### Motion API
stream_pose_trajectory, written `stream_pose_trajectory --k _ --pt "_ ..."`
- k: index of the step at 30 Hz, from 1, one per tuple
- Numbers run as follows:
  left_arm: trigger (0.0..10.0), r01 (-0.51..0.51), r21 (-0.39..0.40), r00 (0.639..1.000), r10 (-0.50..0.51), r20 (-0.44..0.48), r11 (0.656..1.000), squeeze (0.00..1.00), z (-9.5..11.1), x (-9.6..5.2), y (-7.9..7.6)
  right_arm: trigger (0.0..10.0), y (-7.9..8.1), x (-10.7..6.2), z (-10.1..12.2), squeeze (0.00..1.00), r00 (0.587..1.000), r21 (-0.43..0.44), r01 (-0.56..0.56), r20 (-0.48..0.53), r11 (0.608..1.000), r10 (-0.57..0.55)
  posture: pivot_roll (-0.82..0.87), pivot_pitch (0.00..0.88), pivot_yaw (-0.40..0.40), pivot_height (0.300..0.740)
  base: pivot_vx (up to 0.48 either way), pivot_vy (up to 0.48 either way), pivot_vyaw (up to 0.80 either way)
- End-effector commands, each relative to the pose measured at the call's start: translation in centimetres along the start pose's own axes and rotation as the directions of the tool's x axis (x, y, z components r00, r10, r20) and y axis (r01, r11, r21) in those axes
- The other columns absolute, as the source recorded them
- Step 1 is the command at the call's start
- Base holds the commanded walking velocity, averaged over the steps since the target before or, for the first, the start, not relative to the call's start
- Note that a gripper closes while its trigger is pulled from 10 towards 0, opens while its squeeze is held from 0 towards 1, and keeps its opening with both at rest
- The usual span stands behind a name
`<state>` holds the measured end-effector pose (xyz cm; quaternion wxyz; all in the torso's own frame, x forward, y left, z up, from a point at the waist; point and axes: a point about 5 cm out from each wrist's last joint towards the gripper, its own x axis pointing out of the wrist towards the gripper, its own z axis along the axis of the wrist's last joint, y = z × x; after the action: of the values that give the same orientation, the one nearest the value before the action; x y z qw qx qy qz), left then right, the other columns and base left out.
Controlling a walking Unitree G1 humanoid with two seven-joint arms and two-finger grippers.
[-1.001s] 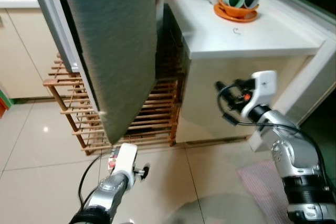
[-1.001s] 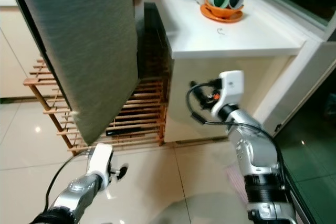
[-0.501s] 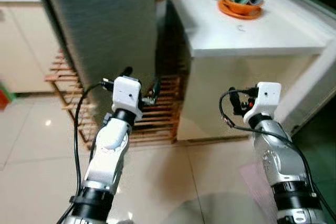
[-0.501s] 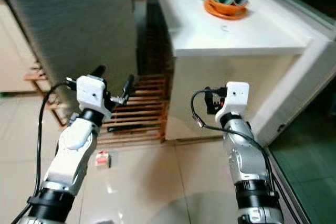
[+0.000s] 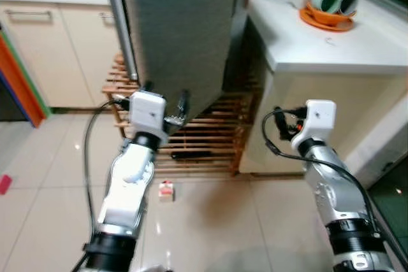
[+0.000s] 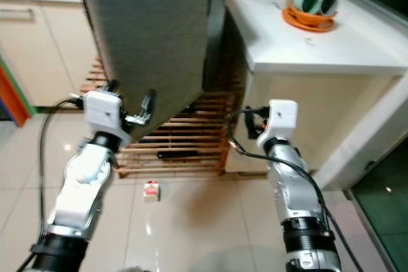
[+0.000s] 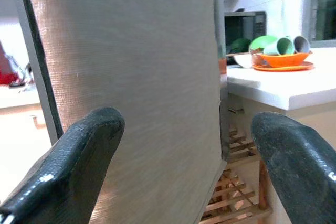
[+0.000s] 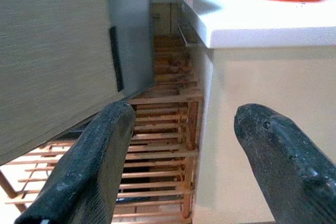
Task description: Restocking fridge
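1. We stand before the grey side wall of the fridge, its door closed as far as we can judge, with a white counter [image 5: 331, 46] just beside it on our right.
2. Our left gripper [image 5: 164, 97] is raised in front of the side wall's lower part, fingers [image 7: 79, 161] spread wide and holding nothing. The left wrist view looks straight at the side wall's textured face, the door's long edge showing near one fingertip.
3. Our right gripper [image 8: 184, 150] is up by the counter's side panel, also parted and empty, aimed at the gap between fridge and counter where a wooden rack [image 5: 204, 141] stands.
4. Besides a small red item on the floor at the far left, the only stock we can see is a small red-and-white carton [image 5: 166, 190] lying on the floor tiles in front of the rack, well below both grippers.
5. We judge the step in hand to be opening the door. To do it well, we should bring the left fingers to the door's edge instead of the flat side wall, hook firmly, and swing slowly so the door clears our arm.
6. We should keep the right arm away from the orange dish [image 5: 325, 17] of cups on the counter.
7. Mind the carton underfoot; it needs picking up afterwards.
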<state>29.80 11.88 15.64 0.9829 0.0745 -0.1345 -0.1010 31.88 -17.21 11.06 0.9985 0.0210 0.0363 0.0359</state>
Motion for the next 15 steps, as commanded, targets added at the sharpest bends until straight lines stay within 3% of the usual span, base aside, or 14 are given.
stream_pose_trajectory --k 1,6,11,12,15 --pt "10.0 -0.028 0.040 0.999 0.030 -0.034 0.999 0.00 -0.4 -0.2 0.5 10.0 0.9 0.5 0.9 0.00 0.999 -0.035 -0.033 0.036 0.999 0.034 -0.04 0.000 -0.053 0.736 0.000 0.000 0.59" --pt "10.0 -0.019 0.017 0.999 0.020 -0.050 1.000 0.00 -0.8 -0.3 0.2 10.0 1.1 0.6 0.7 0.00 0.999 -0.046 -0.023 0.041 0.999 0.025 -0.03 0.000 -0.053 0.736 0.000 0.000 0.58" --pt "10.0 -0.039 -0.062 0.995 0.034 -0.092 0.997 0.00 -1.4 -1.0 0.2 10.0 1.2 0.3 1.4 0.00 0.994 -0.083 0.023 0.109 0.996 -0.014 -0.03 0.000 -0.052 0.736 0.000 0.000 0.00" --pt "10.0 -0.132 -0.139 0.979 0.108 -0.171 0.981 0.00 -2.8 -2.4 1.6 10.0 1.0 -1.4 2.2 0.00 0.977 -0.091 0.041 0.211 0.995 -0.021 -0.03 0.000 -0.049 0.736 0.000 0.435 0.00" --pt "10.0 -0.216 -0.181 0.954 0.168 -0.248 0.959 0.00 -4.1 -4.2 3.0 10.0 0.5 -3.2 1.8 0.00 0.971 -0.104 0.061 0.237 0.993 -0.035 -0.03 0.000 -0.048 0.736 0.000 0.449 0.00"
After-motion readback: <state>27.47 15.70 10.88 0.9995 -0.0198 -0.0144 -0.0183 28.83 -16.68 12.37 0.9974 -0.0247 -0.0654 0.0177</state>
